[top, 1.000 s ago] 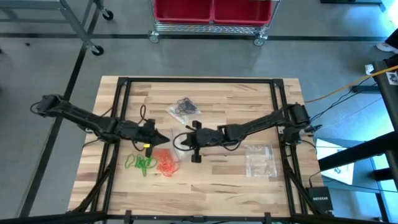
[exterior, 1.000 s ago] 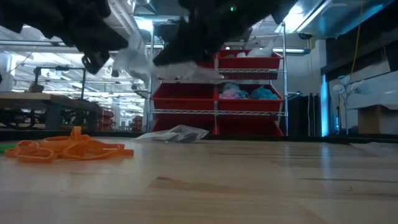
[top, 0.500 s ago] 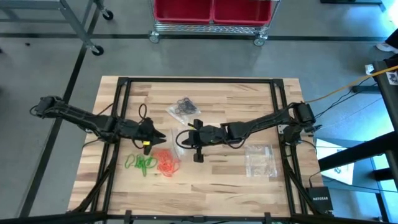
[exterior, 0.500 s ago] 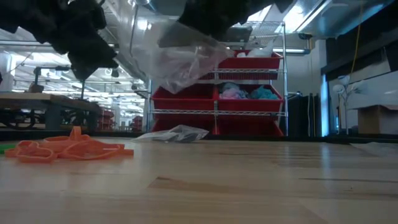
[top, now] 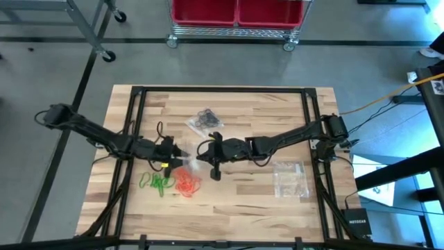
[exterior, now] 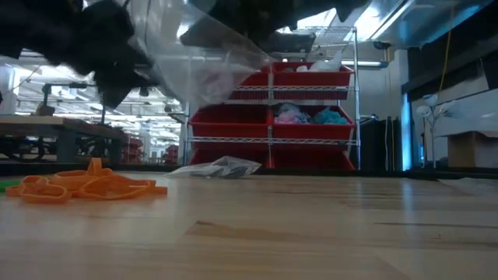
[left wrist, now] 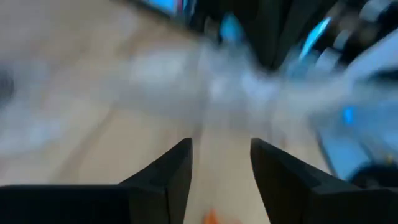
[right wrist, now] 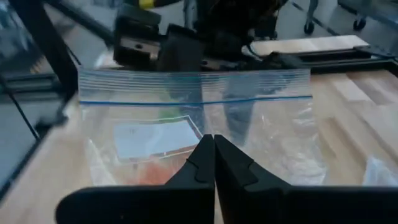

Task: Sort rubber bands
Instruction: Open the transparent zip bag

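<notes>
A: Right gripper [right wrist: 214, 163]: fingers pressed together, pinching the clear zip bag [right wrist: 193, 127] by one wall, held up off the table [top: 263, 187]. Arm stretched in low from the right edge to table centre.

B: Left gripper [left wrist: 221, 163]: fingers parted, nothing between them. Tips right at the bag's near edge (touching or just short, can't tell; wrist view blurred). Arm reaching in from the left, elbow low, nose to nose with the right gripper.

A: Rubber bands: orange-red pile [top: 186, 182] on the wood just below the two grippers, green ones [top: 158, 182] beside it on the left. Black ones [top: 206, 118] inside a second clear bag [top: 196, 125] farther back, near centre.

B: Third bag [top: 290, 178] flat by the right side, well apart. Red bins on a wire rack [exterior: 311, 117] beyond the table. Held bag hanging between low camera and rack, partly screening it.
</notes>
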Tool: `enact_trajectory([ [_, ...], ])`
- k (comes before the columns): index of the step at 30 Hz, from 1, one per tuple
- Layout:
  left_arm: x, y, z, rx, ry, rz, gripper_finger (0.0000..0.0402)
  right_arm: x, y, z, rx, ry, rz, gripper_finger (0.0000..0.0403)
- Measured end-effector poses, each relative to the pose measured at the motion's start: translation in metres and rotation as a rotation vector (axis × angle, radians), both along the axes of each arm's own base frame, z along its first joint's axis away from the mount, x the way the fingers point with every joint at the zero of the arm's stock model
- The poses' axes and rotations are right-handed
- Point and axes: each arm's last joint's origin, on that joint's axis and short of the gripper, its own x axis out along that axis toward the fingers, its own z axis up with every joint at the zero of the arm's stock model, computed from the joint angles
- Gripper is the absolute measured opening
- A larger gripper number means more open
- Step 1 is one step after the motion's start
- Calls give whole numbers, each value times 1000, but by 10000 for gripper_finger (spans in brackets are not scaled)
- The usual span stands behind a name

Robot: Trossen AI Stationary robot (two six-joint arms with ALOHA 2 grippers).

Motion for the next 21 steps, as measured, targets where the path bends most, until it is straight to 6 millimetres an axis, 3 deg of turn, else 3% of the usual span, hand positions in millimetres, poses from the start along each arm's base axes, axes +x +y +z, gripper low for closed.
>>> enact_trajectory([
  [6, 7, -1, 19, 53, -216, 41, 147, 3, -8, 4, 118, -37, -11, 0],
  [21, 7, 0, 21, 53, -237, 49, 144, 5, -7, 9, 124, -109, 6, 0],
])
